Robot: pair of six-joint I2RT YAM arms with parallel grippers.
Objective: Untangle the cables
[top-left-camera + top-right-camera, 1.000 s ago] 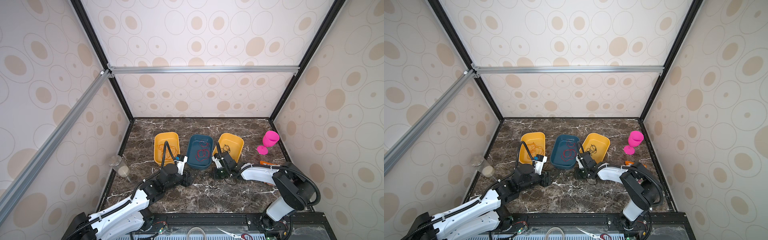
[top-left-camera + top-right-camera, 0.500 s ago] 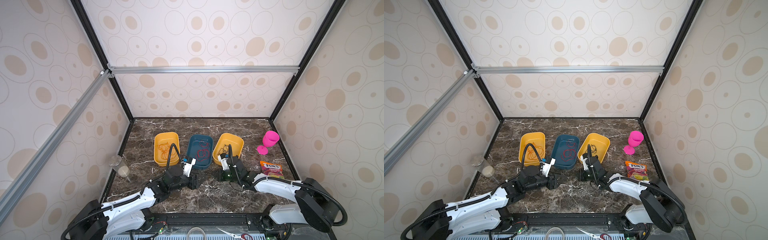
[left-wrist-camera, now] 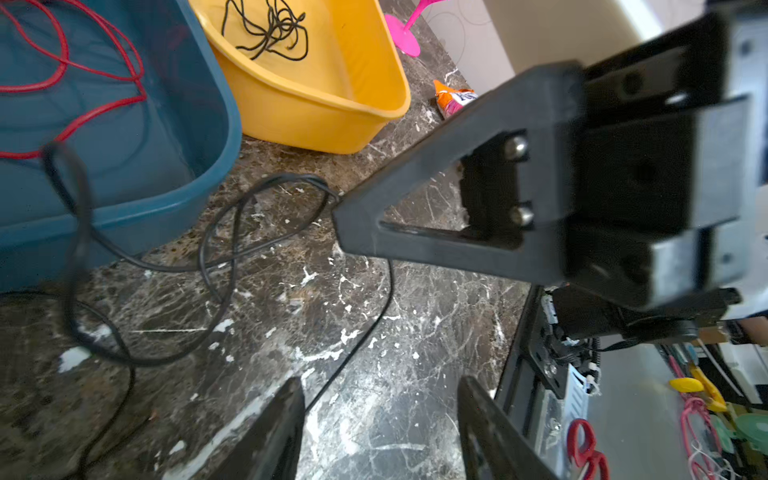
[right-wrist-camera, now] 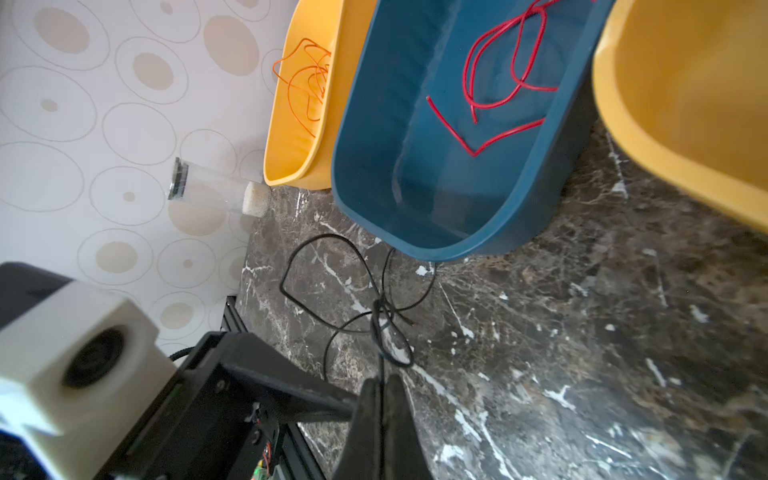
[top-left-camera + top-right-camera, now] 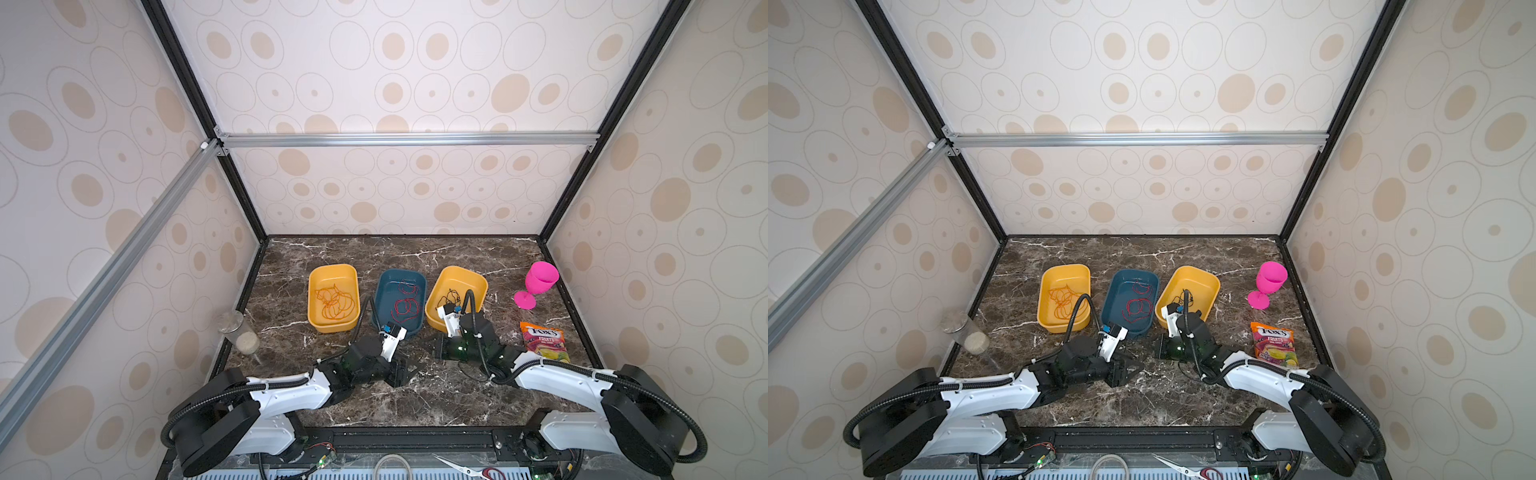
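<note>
A marble table [image 5: 415, 399] inside a booth with patterned walls, seen from above and from both wrists.

At the far left, a clear tube [image 5: 239, 334] with pale grains in it leans by the wall. To its right three trays stand in a row. The left yellow tray [image 5: 332, 268] holds the orange cable [image 5: 334, 305] in loose coils. The blue tray [image 5: 401, 272] in the middle holds the red cable [image 5: 403, 307].

Near the front, just before the blue tray, the left gripper [image 3: 380, 382] hovers low over the table. Its jaws are partly apart and hold nothing. A loose black cable [image 4: 376, 328] lies on the marble between the two arms, in loops that cross each other. To the right, the right gripper [image 4: 383, 386] is pinched closed on one strand of it, which rises from the crossing to the fingertips.

Further right, the right yellow tray [image 5: 482, 282] holds a black cable bundle [image 3: 270, 33]. Past it stand a pink goblet [image 5: 540, 280] and, nearer, a candy bag [image 5: 542, 340].

Risks, as a judgement: with only one end gripped, a pull could cinch the crossed loops into a knot. The thin strand could slip from the pinch. A loop close to the blue tray could snag it and drag it.
</note>
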